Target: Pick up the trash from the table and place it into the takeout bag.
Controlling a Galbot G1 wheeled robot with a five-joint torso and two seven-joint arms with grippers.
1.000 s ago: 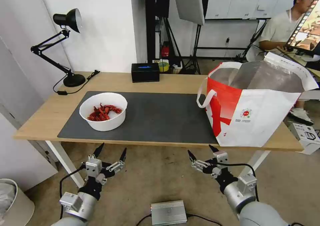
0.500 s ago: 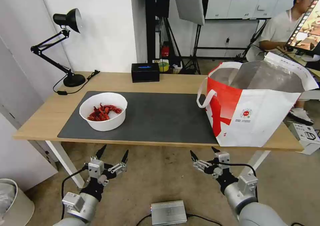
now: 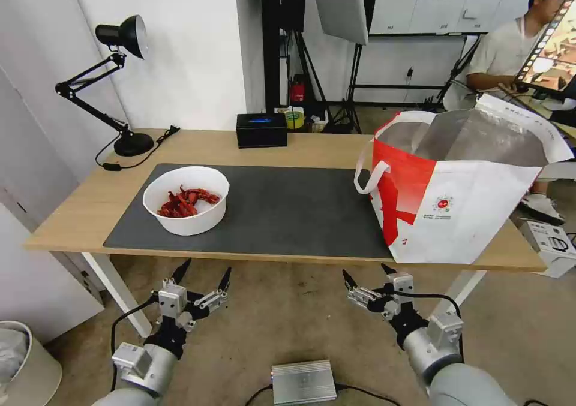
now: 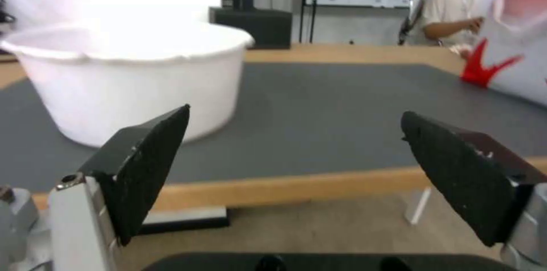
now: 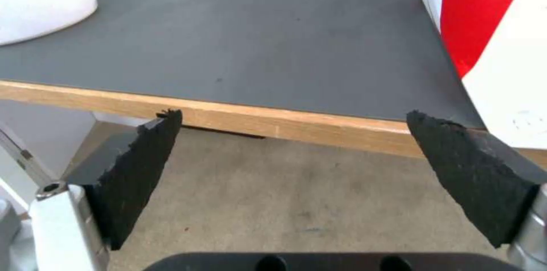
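Item: white bowl of red chili peppers [image 3: 186, 200], left on the surface [image 3: 312, 144]; I judge it light, thin-walled, tippy, best taken by the rim; left gripper [image 3: 203, 273] and right gripper [image 3: 365, 274] both spread, empty, below the near edge.

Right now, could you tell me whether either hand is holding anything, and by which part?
Nothing is held: the left hand and right hand are both open, below the table edge.
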